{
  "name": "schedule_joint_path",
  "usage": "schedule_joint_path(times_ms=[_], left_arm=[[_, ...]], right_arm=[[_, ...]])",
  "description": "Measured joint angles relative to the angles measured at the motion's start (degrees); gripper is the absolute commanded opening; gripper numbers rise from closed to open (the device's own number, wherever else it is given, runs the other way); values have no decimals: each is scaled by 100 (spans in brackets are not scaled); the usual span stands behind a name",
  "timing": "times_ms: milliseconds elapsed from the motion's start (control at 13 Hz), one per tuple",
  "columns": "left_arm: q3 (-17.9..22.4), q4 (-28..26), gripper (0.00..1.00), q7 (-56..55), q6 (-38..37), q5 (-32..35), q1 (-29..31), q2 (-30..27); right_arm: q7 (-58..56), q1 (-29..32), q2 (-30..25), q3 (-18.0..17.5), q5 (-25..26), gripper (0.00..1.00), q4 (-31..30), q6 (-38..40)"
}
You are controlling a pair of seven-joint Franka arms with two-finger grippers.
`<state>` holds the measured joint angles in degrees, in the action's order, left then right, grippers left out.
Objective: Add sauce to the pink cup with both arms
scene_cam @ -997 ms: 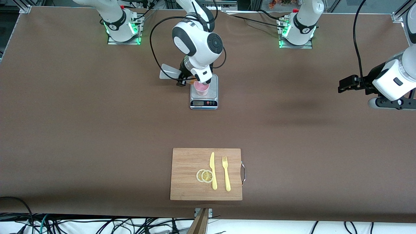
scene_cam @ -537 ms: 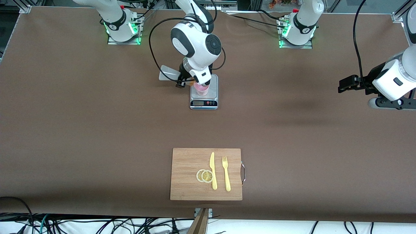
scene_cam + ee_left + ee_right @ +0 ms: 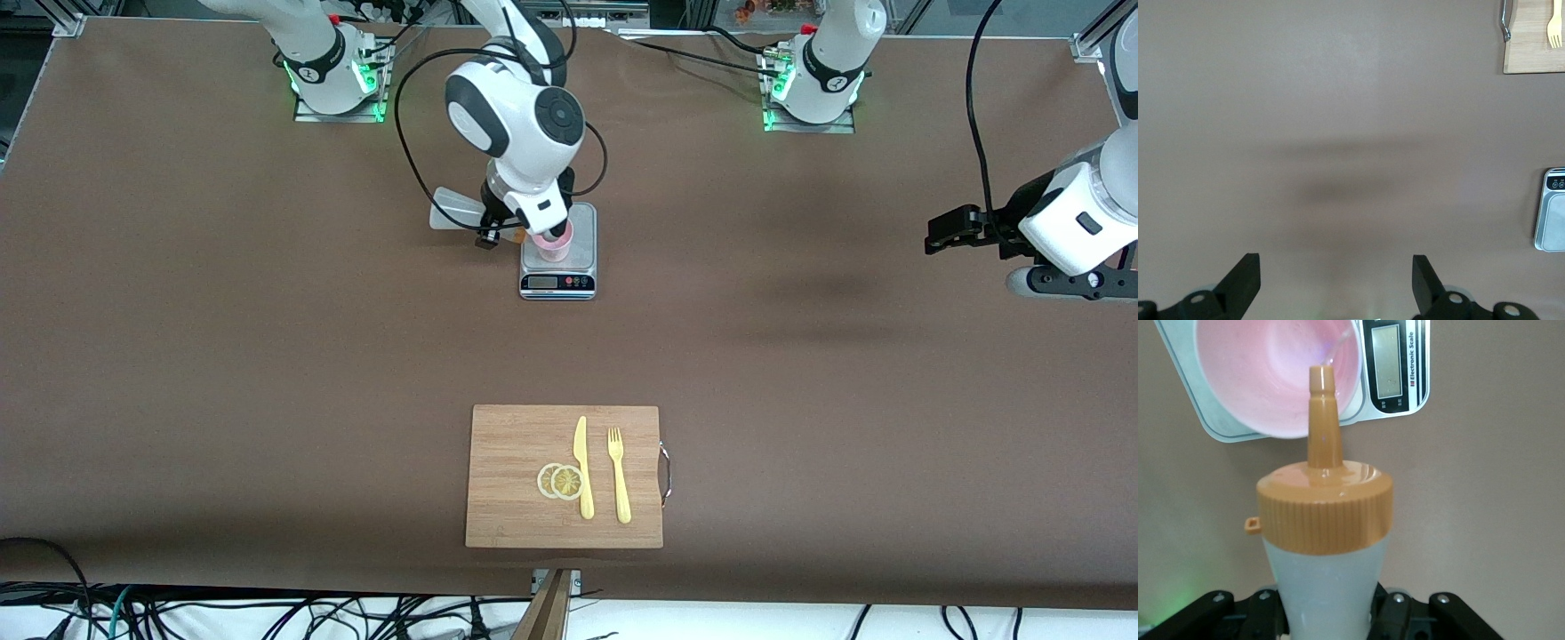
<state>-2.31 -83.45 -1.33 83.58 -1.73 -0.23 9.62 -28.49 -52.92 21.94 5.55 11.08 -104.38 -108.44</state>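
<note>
The pink cup (image 3: pixel 555 245) stands on a small kitchen scale (image 3: pixel 558 283) near the robots' bases. My right gripper (image 3: pixel 488 229) is shut on the sauce bottle (image 3: pixel 453 213), which lies tipped almost level with its orange cap toward the cup. In the right wrist view the whitish bottle (image 3: pixel 1328 587) sits between the fingers of the right gripper (image 3: pixel 1328 610). There its orange cap (image 3: pixel 1325 513) and nozzle (image 3: pixel 1323 413) point over the rim of the pink cup (image 3: pixel 1265 380). My left gripper (image 3: pixel 945 229) waits open over bare table at the left arm's end, its fingers (image 3: pixel 1241 280) wide apart with nothing between them.
A wooden cutting board (image 3: pixel 507 444) lies nearer the front camera, carrying lemon slices (image 3: pixel 562 481), a yellow knife (image 3: pixel 582 467) and a yellow fork (image 3: pixel 619 476). Brown table stretches between the board and the scale. The scale's display (image 3: pixel 1386 357) shows beside the cup.
The right arm's wrist has swung a little toward its own end of the table, carrying the tipped bottle with it. The left arm has not moved.
</note>
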Motion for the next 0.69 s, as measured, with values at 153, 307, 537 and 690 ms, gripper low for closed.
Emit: schedule_joint_path(times_ms=[153,307,537,690], left_arm=[[0,0,100,0,0,0,0,0],[0,0,100,0,0,0,0,1],[0,0,100,0,0,0,0,1],[0,0,100,0,0,0,0,1]], right_arm=[[0,24,-303,9,-88,4,-555,-524],[0,25,-523,25,-194,5,-1023,-1019],[0,27,-672,99,-388,5,-1389,-1590],[-7,28,-708,197,-597,5,-1414,-1811]])
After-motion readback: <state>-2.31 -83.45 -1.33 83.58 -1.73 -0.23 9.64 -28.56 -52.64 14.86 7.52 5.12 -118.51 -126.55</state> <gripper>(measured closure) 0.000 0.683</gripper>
